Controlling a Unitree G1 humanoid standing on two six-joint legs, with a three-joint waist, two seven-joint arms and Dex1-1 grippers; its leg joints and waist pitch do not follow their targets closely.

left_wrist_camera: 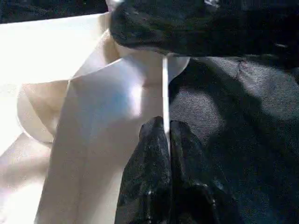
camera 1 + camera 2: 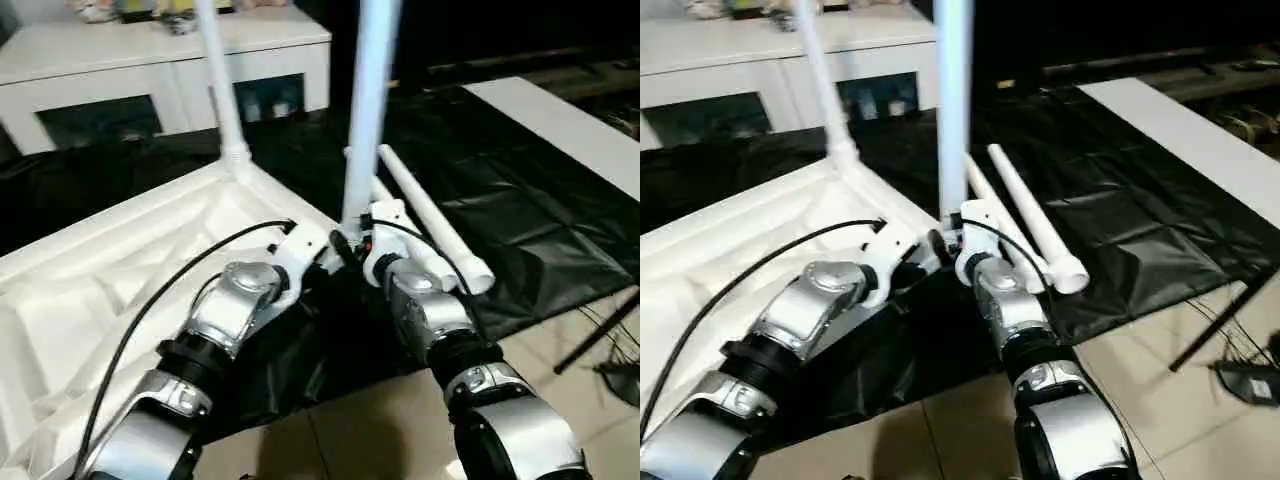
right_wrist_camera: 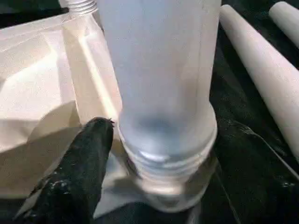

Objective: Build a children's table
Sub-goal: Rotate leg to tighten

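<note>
Two legs already stand up from the table top [image 2: 110,270], which lies upside down on the black sheet [image 2: 520,210], ribs facing up, over at about nine o'clock from the grippers. One standing leg [image 2: 222,90] is at the far corner, at about eleven o'clock. The other standing leg [image 2: 368,110] is at the near corner, right at twelve o'clock above the grippers, and some screw thread shows at its bottom, so I think it is not turned all the way in yet.

Two more legs wait on the sheet. The bigger loose leg [image 2: 440,225] lies at about two o'clock from the near corner, and the other loose leg [image 2: 978,190] lies just beside it.

The left gripper [image 1: 166,135] has its two fingers closed on the thin table edge. The right gripper [image 2: 352,243] is at the bottom of the near leg. One black finger [image 3: 77,172] sits just beside the leg, but I cannot tell if it is squeezing it.

So about half the job looks done. Two legs are left to screw in, and then the table must be turned over.
</note>
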